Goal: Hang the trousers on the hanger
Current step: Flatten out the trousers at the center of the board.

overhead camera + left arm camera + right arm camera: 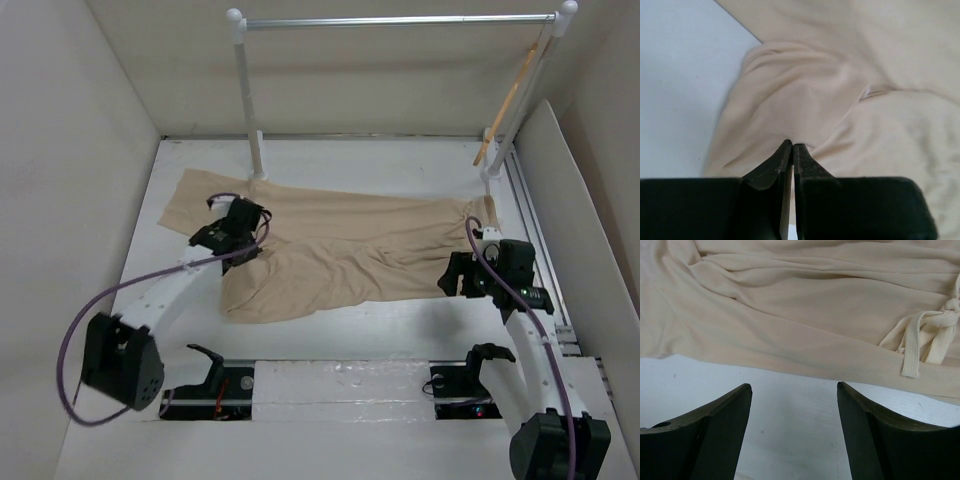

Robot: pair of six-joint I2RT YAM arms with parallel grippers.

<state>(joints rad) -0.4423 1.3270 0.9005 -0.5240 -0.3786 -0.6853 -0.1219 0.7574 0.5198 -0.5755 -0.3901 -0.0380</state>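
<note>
The beige trousers (340, 250) lie spread across the white table, waist to the right. My left gripper (247, 228) is raised over their left part. In the left wrist view its jaws (792, 145) are pressed together, with a small fold of the trousers (840, 75) pinched at the tips. My right gripper (457, 276) hovers open at the waist end. In the right wrist view it (794, 386) has only bare table between its fingers, just short of the trousers' edge (790, 305) and the drawstring knot (927, 337). The wooden hanger (511, 103) hangs slanted at the rack's right post.
A white-posted rack with a silver rail (400, 20) stands at the back of the table. White walls close in on the left and right. A metal track (535, 240) runs along the right side, and the arm bases (340, 385) sit at the near edge.
</note>
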